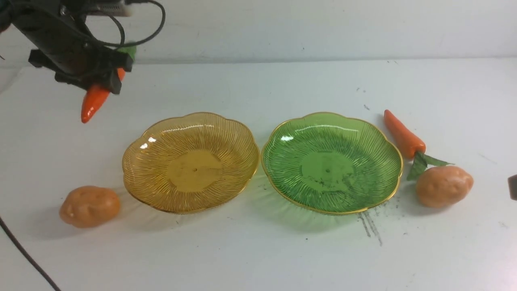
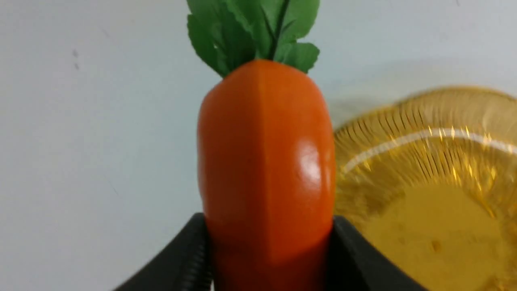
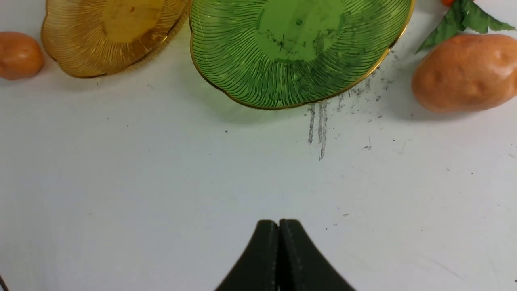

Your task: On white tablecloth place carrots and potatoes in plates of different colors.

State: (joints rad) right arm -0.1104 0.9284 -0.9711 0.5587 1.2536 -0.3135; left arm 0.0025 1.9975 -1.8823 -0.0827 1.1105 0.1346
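My left gripper (image 1: 99, 83) is shut on a carrot (image 1: 93, 103) and holds it in the air at the far left, tip down, above the white tablecloth (image 1: 258, 250). In the left wrist view the carrot (image 2: 266, 161) sits between the black fingers (image 2: 351, 258), with the amber plate (image 2: 436, 194) beside it. The amber plate (image 1: 139, 169) and the green plate (image 1: 387, 173) stand side by side, both empty. A second carrot (image 1: 403, 134) and a potato (image 1: 443, 186) lie right of the green plate. Another potato (image 1: 89, 206) lies left of the amber plate. My right gripper (image 3: 278, 224) is shut and empty, over bare cloth in front of the green plate (image 3: 242, 72).
Grey scuff streaks (image 1: 371, 226) mark the cloth in front of the green plate. A black cable (image 1: 24, 254) crosses the near left corner. A pale wall (image 1: 323, 28) rises behind the table.
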